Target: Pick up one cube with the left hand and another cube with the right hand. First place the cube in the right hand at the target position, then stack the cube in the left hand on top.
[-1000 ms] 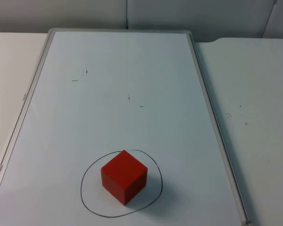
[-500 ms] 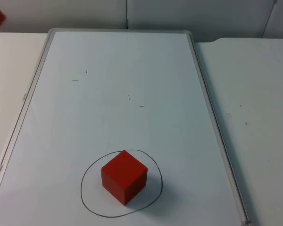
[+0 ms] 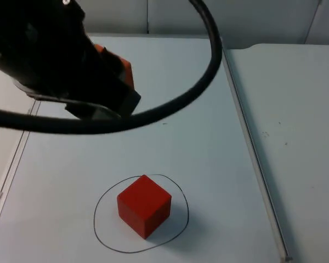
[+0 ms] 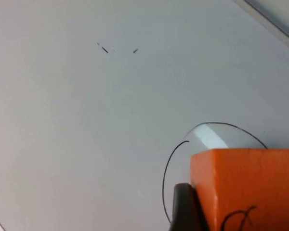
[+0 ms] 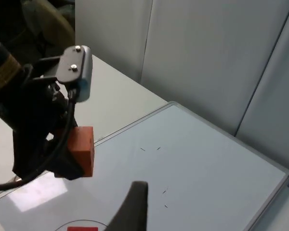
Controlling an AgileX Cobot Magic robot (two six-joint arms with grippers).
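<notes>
Left gripper (image 3: 118, 90): upper left of the top view, above the whiteboard; clamped on an orange cube (image 3: 120, 71), of which an edge and part of a face show past the black arm body. In the left wrist view that cube (image 4: 245, 187) sits against a black fingertip (image 4: 185, 207) and bears a black scribbled mark on its face. In the right wrist view the same cube (image 5: 82, 149) hangs under the left arm, clear of the board surface.

Right gripper: one black fingertip (image 5: 132, 207) stands in the right wrist view, over the whiteboard; whether the fingers are parted or closed cannot be told.

Red cube (image 3: 144, 205): lower centre of the top view, resting on the whiteboard inside the hand-drawn circle (image 3: 98, 227), one corner towards the camera. Well apart from the held cube, nearer the frame's bottom edge.

Whiteboard (image 3: 208, 148): grey-framed, lying on the white table (image 3: 296, 120); a few short pen marks (image 3: 164, 123) near its middle.

Obstruction: the left arm and a thick black cable loop (image 3: 211, 66) cover the board's upper left part in the top view.

Grey partition wall (image 3: 252, 19): along the top edge.
</notes>
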